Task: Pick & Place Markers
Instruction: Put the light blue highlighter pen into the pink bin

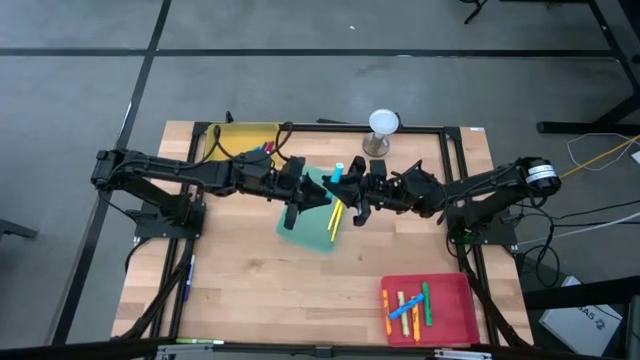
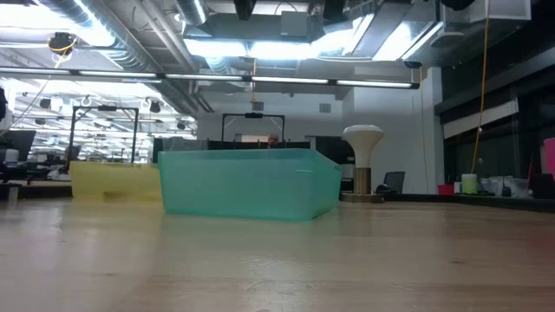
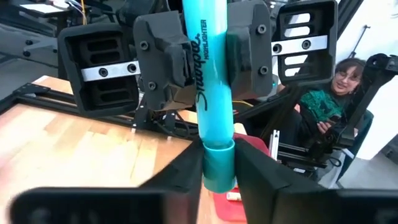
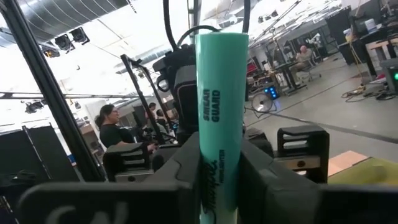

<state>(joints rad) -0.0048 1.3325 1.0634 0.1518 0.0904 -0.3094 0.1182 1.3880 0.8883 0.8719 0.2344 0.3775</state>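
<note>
A teal highlighter marker (image 3: 210, 93) is held in the air above the teal tray (image 1: 305, 222) at mid-table, between both grippers. My left gripper (image 3: 219, 177) comes from the table's left and is shut on the marker's cap end. My right gripper (image 4: 221, 180) comes from the right and is shut on its barrel. In the high view the marker (image 1: 337, 172) shows between the two gripper heads. Two yellow markers lie in the teal tray. Several markers (image 1: 410, 305) lie in the red tray (image 1: 455, 320). My left gripper pinches the marker's cap (image 3: 219, 163) between its two fingers, which come in about level from the table's left and lie across the marker. The marker is lifted clear. My right gripper pinches the barrel (image 3: 211, 68) between its two fingers (image 3: 166, 56), farther along than the cap. It comes from the table's right, across the marker.
A yellow tray (image 1: 238, 138) with a few markers stands at the far left. A white mushroom-shaped stand (image 1: 383, 124) is at the far edge. Bare wood lies at the near left. A seated person (image 3: 329, 93) is beyond the table.
</note>
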